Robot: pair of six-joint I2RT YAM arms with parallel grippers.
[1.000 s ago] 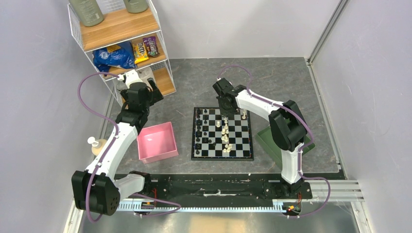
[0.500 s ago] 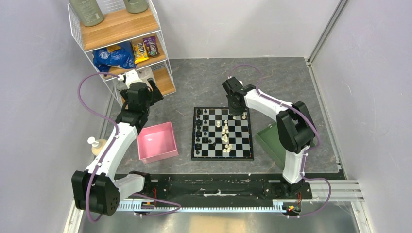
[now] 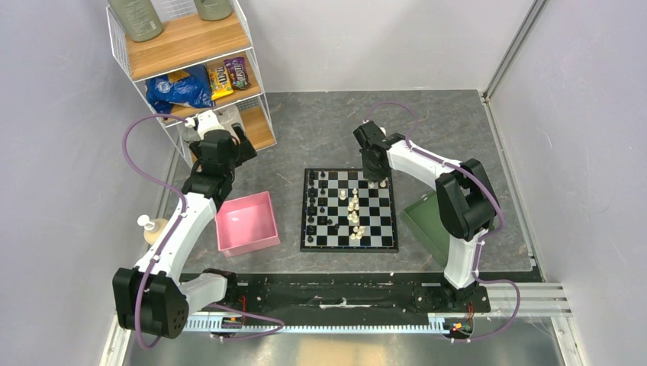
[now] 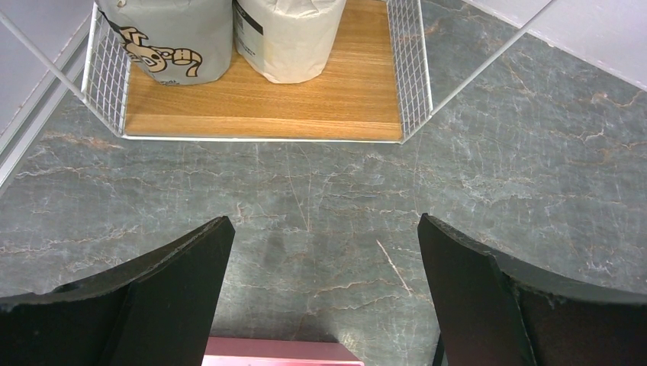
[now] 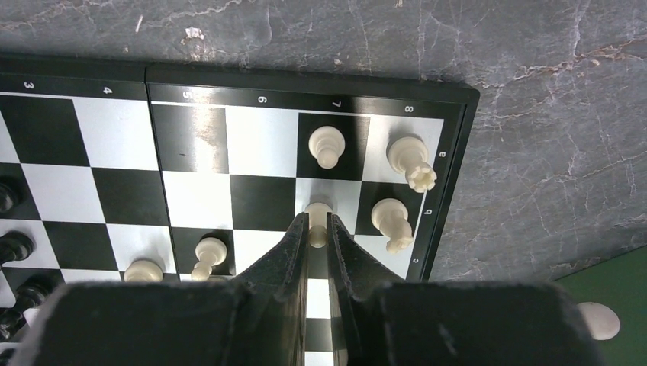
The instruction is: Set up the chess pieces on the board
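Setting up is partly done: black pieces [image 3: 313, 202] line one edge of the board [image 5: 252, 91], three cream pieces [image 5: 326, 145] stand in its far right corner, and others [image 3: 354, 210] sit mid-board. The right gripper [image 5: 318, 229] pinches a white pawn [image 5: 318, 216] beside them. The left gripper [image 4: 322, 229] hangs wide and empty near the pink tray [image 4: 275, 352].

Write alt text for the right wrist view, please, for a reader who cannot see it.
The right gripper is shut on a white chess piece near a corner of the board. Three more white pieces stand close by in that corner, and the grey stone table shows beyond the board's edge.
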